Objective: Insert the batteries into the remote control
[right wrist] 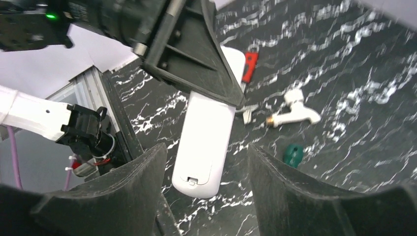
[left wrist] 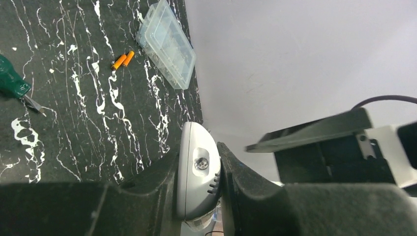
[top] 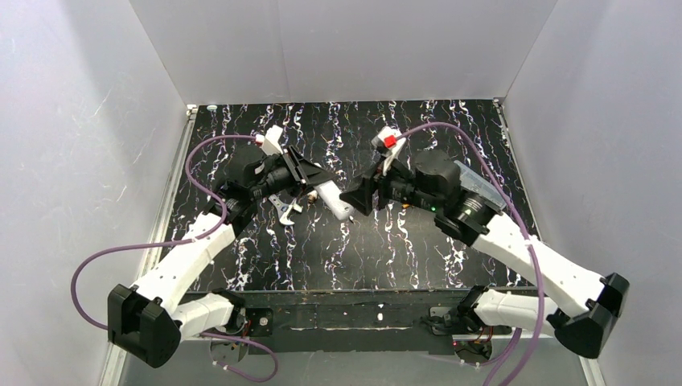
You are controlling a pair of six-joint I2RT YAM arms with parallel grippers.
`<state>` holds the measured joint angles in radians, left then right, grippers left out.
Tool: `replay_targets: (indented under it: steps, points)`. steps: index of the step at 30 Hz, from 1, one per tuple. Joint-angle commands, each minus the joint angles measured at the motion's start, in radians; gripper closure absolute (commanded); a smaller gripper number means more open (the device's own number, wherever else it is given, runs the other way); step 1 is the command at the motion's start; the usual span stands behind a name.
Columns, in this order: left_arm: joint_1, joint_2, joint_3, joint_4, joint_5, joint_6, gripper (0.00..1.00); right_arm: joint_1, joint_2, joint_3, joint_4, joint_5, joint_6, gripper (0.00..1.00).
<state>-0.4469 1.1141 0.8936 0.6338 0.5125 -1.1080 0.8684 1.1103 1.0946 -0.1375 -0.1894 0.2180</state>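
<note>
Your left gripper (left wrist: 198, 153) is clamped on the remote control (left wrist: 196, 172), bottom centre of its wrist view. Your right gripper (right wrist: 206, 150) stands apart, fingers spread either side of the remote's end. The batteries (left wrist: 123, 59) lie upper left (side by side on the tabletop), beside a clear box (left wrist: 167, 44).

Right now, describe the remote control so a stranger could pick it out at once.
Find the middle of the black, white-veined table, where the left gripper is shut on one end of something white. That is the remote control, a long flat slab with rounded corners. Unlike the white fitting nearby, it is straight, with no brass-coloured tip.
</note>
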Motion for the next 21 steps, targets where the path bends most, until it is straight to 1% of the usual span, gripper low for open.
replay_targets:
  steps: [1, 3, 6, 10, 12, 16, 21]
  points:
    - [0.004, -0.055, 0.01, -0.014, 0.038, 0.049, 1.0, -0.002, -0.1, -0.05, 0.163, -0.051, -0.135, 0.32]
    - [0.004, -0.055, 0.016, -0.016, 0.067, 0.062, 1.0, -0.002, -0.113, -0.049, 0.143, -0.064, -0.207, 0.36]
    - [0.003, -0.025, 0.048, 0.005, 0.169, 0.064, 1.0, -0.002, -0.141, -0.056, 0.061, -0.109, -0.401, 0.4]
    - [0.0, 0.031, 0.11, 0.005, 0.321, 0.052, 1.0, -0.002, -0.208, -0.063, -0.019, -0.262, -0.604, 0.41]
    - [-0.008, 0.045, 0.118, 0.027, 0.367, 0.039, 1.0, -0.002, -0.23, -0.064, -0.066, -0.33, -0.68, 0.43]
    - [-0.038, 0.056, 0.122, 0.022, 0.382, 0.047, 1.0, -0.002, -0.239, -0.053, -0.16, -0.349, -0.753, 0.44]
    - [-0.061, 0.065, 0.125, -0.014, 0.371, 0.076, 1.0, -0.002, -0.236, -0.054, -0.169, -0.369, -0.789, 0.46]
